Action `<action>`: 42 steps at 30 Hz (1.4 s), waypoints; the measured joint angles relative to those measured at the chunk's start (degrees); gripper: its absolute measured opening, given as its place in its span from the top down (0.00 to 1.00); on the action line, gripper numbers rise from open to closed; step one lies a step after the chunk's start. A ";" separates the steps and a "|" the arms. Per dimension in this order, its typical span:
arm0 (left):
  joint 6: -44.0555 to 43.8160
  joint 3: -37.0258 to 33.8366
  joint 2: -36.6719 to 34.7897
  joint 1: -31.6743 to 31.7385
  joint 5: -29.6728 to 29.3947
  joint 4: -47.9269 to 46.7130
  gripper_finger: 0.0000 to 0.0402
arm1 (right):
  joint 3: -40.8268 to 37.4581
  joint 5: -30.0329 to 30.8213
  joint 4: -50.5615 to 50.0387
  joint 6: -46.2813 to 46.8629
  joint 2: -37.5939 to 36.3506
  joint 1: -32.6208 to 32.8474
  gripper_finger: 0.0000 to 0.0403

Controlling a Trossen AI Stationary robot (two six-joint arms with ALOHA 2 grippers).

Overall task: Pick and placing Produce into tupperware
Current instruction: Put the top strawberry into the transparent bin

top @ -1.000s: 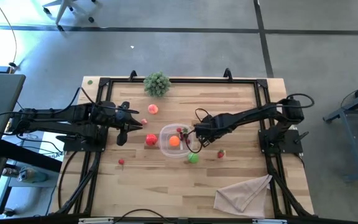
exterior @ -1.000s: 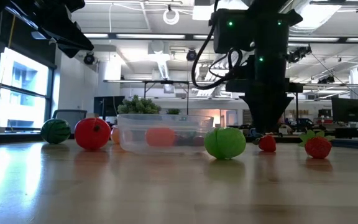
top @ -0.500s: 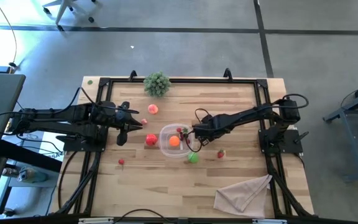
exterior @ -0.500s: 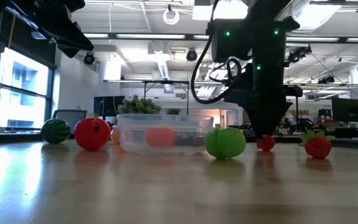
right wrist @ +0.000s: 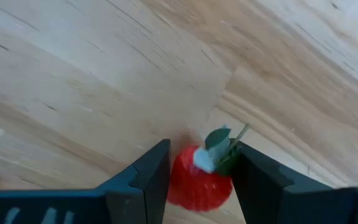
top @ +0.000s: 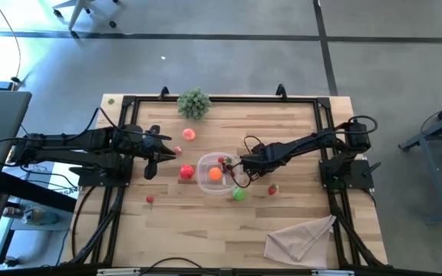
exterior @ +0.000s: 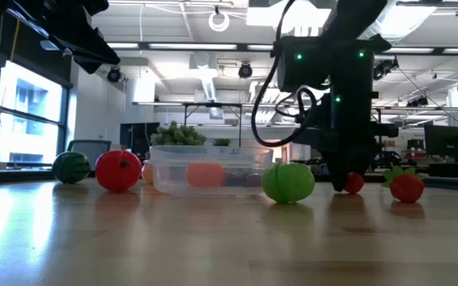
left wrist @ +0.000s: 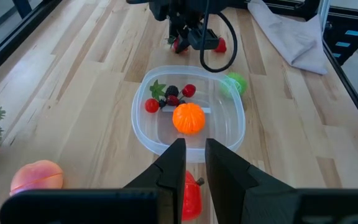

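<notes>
The clear tupperware (top: 206, 182) sits mid-table and holds an orange fruit (top: 216, 174) and small red and dark berries (left wrist: 174, 96). My right gripper (right wrist: 202, 149) points down at the table just right of the tupperware, part open around a small red fruit with a green leaf (right wrist: 197, 180). A green ball (top: 239, 195), a strawberry (top: 272, 189), a red tomato (top: 186, 172), a peach (top: 189, 134) and two small red pieces (top: 150, 200) lie on the wood. My left gripper (left wrist: 195, 158) hangs left of the tupperware, above the tomato, its fingers a narrow gap apart. My right gripper straddles the small red fruit, one finger (right wrist: 151, 177) on each side. The fingers come from above, pointing down, and the leafy top (right wrist: 219, 146) faces up between them. The fruit sits on the table (exterior: 354, 184).
A bushy grey-green sprig (top: 194, 102) stands at the far edge. A beige cloth (top: 301, 238) lies near the right near corner. A dark green ball (exterior: 71, 168) shows at the left in the low view. A black frame (top: 206, 99) runs around the table.
My right gripper has sunk down to the table around the small red fruit and shifted a little toward the right edge. The fruit now sits slightly farther right than before. The left arm has kept still.
</notes>
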 joint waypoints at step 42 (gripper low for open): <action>0.00 0.00 -0.01 0.02 0.01 0.00 0.87 | 0.04 -0.46 -0.97 0.00 -0.02 0.02 0.63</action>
